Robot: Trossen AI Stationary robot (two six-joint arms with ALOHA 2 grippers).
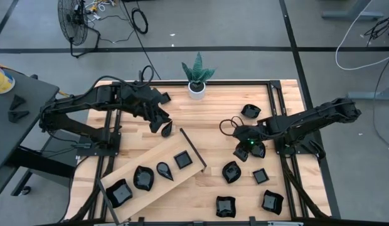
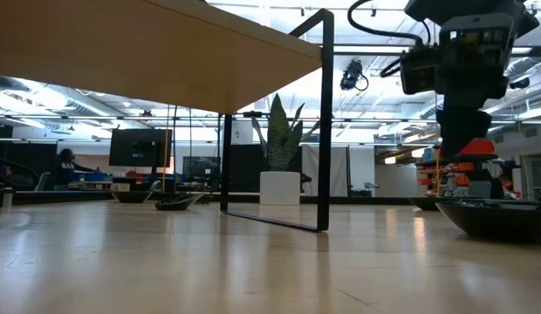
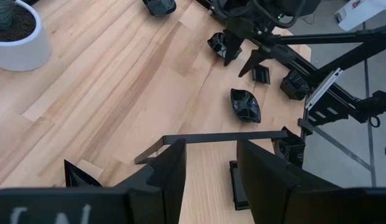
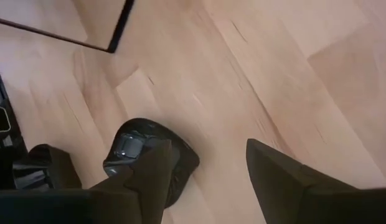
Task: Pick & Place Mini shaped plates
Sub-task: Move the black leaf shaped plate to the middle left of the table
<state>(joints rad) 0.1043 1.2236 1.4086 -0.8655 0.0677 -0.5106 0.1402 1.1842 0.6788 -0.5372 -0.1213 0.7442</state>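
Several mini shaped plates, small glossy black dishes, lie about the table, among them one (image 1: 231, 171) near the middle. More plates sit in a row on the raised, slanted wooden board (image 1: 158, 164). My right gripper (image 4: 208, 146) is open and points down over a rounded plate (image 4: 134, 146). One finger stands over the plate's edge and the other over bare wood. In the low view its tips (image 2: 461, 144) hang above that plate's rim (image 2: 497, 209). My left gripper (image 3: 211, 149) is open and high by the board's far corner, with nothing between its fingers. A teardrop plate (image 1: 165, 125) shows just beyond its tip.
A white pot with a green plant (image 1: 196, 78) stands at the table's far edge. The board rests on a black metal frame whose legs (image 2: 326, 122) stand mid-table. Bare wood lies between the board and the plates at the right (image 1: 210, 135).
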